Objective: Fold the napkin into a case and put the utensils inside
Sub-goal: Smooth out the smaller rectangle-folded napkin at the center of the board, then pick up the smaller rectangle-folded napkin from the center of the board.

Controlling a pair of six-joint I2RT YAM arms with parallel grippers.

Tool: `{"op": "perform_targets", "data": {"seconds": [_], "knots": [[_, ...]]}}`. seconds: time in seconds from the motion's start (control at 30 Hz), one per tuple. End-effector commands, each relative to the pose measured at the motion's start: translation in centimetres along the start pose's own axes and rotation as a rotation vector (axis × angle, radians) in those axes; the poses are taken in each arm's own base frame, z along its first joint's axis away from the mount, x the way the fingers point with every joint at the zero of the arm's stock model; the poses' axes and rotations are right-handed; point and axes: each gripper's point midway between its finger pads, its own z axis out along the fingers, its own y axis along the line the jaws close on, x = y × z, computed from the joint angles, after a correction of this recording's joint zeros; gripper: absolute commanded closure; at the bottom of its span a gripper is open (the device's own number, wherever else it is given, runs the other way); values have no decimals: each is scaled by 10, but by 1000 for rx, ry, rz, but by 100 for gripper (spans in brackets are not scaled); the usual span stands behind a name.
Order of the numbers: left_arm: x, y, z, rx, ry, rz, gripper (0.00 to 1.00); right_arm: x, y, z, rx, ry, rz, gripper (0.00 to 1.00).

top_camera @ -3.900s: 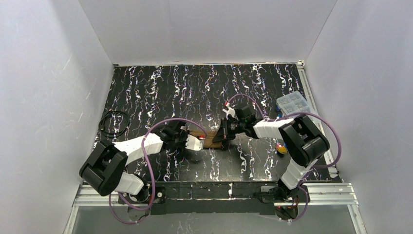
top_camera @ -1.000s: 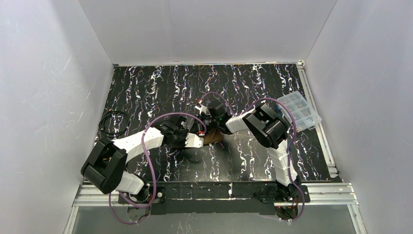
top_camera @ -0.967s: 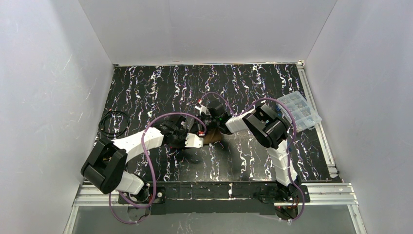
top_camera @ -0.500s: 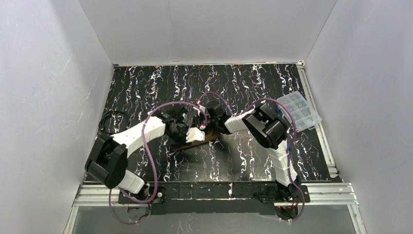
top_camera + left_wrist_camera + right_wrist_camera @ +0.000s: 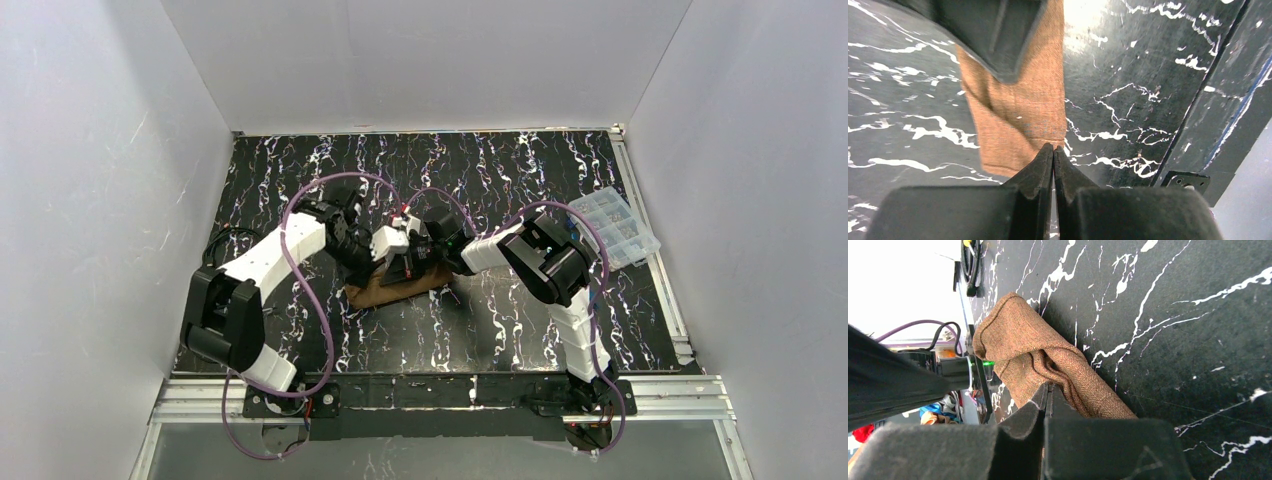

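At the far left of the black, white-streaked table [image 5: 500,170], a coil of black cable [image 5: 232,252] lies near the edge, well apart from everything else. The left arm [image 5: 270,262] rises from its base past the coil and bends in toward the middle of the table.

The left gripper [image 5: 1053,149] is clenched, its two dark fingers pressed flat together with no gap. In the left wrist view the tips sit right at one corner of the napkin [image 5: 392,290], on its short edge. I cannot tell whether any cloth is caught between them or whether they only hang above it.

The napkin lies on the table between the two arms, a little left of the middle. It is folded into a long, narrow brown bundle of several layers. Its left end is nearer the arm bases and its right end is slightly farther away. In the right wrist view one end is rounded over and the layers bulge loosely.

The right gripper [image 5: 1047,388] comes at the bundle from the right. Its fingers are closed on a fold of the napkin, and the cloth puckers into wrinkles where it meets the tips. The two grippers are very near each other over the bundle.

The right arm [image 5: 545,262] bends back to its base at the near right. Beyond it a clear plastic box [image 5: 612,226] with small compartments lies at the table's right edge, well apart from the napkin.
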Motion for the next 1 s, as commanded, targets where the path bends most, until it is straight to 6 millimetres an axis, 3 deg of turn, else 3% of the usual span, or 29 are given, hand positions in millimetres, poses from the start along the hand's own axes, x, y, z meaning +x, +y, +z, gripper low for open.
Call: {"op": "perform_targets", "data": {"seconds": [0.0,0.13,0.4,0.5,0.63,0.8,0.97], "knots": [[36,-9,24,32,88,-20,100,37,-57,-4,215,53,74,99],[49,-6,36,40,125,-24,100,38,-56,-4,212,48,80,99],[54,-8,46,95,134,-37,100,38,-53,-4,200,49,84,99],[40,-27,37,198,94,-65,100,40,-54,-5,203,54,86,99],[5,-46,1,307,-17,-122,100,42,-57,-5,207,58,92,99],[-24,-38,-27,416,-134,-286,100,42,-55,-5,202,52,95,99],[-14,-15,-12,533,-124,-509,100,39,-50,-7,195,44,90,99]]}}
